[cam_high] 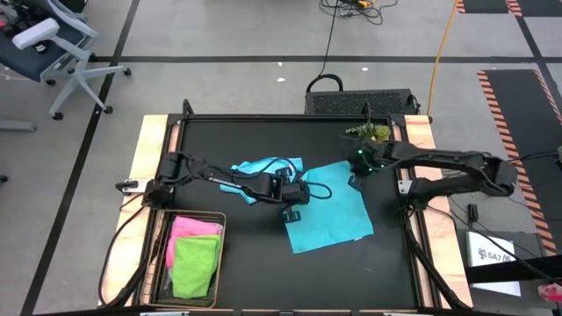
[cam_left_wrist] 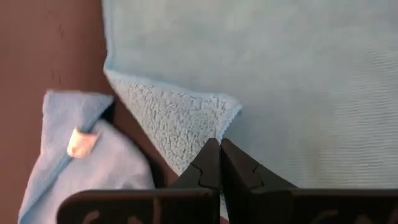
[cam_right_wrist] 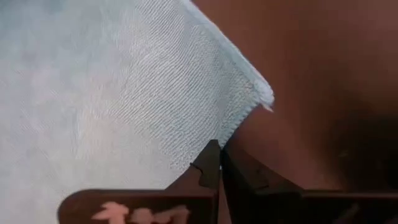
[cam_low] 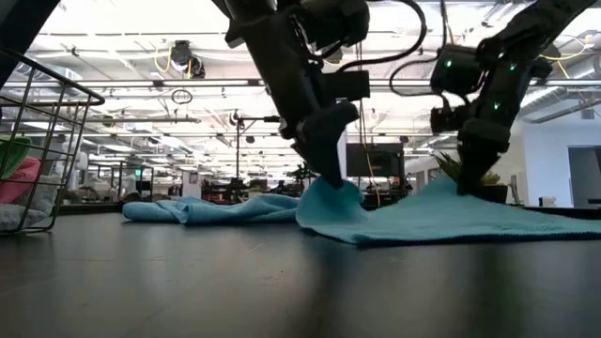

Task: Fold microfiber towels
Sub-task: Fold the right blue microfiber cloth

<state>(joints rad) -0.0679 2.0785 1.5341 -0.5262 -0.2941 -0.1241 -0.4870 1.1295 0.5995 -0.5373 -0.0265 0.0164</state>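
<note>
Soft, light and limp, the teal towel point(cam_high: 329, 206) suits corner pinches: left gripper point(cam_high: 292, 213) and right gripper point(cam_high: 357, 183) each clamp one.

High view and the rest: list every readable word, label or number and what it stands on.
"SA7", partly legible, cut off after that: white sheet on the floor right of the table.
Small tag on the light blue towel: too blurred to read.
No other text readable.
</note>
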